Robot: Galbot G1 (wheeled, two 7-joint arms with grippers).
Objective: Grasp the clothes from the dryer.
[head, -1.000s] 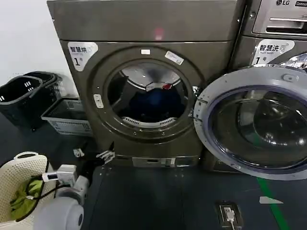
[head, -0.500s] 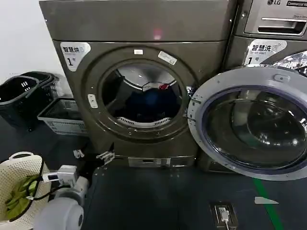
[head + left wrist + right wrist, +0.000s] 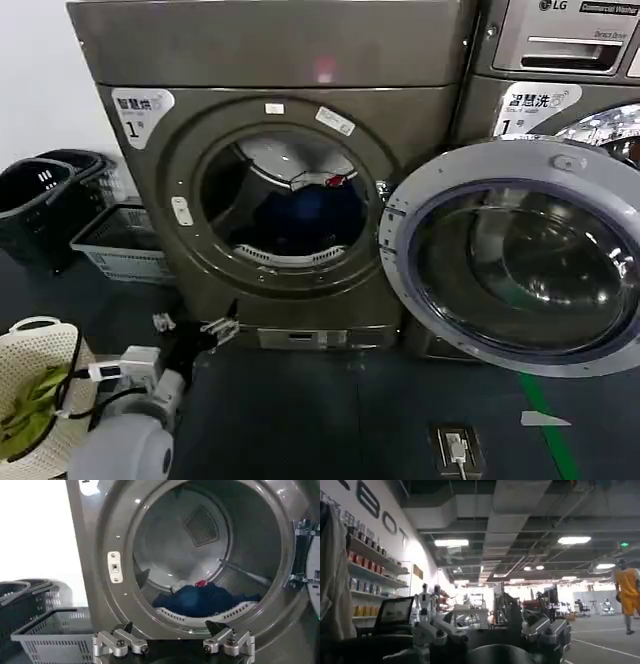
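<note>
Dark navy fabric, the clothes, lies in a soft heap at the 6 o'clock part of the drum, low and toward the back, inside the dryer. The glass door already stands swung open at the 3 o'clock side of the porthole, so we judge that the way in is free and that opening is done. The grasp itself is not yet done: nothing touches the cloth.

Our left gripper hangs low in front of the machine, at about 7 o'clock from the porthole and well below its rim. In the left wrist view the left gripper has its two fingers spread wide apart, with nothing between them, and it points into the drum toward the clothes. We judge that the reach into the drum, the closing and the pulling out are all left.

The heap has no clear direction; its long axis runs roughly from 9 to 3 o'clock across the drum floor, and a small red spot sits on its top.

The right gripper is turned away toward the room behind, and its fingers also stand apart, empty.
</note>
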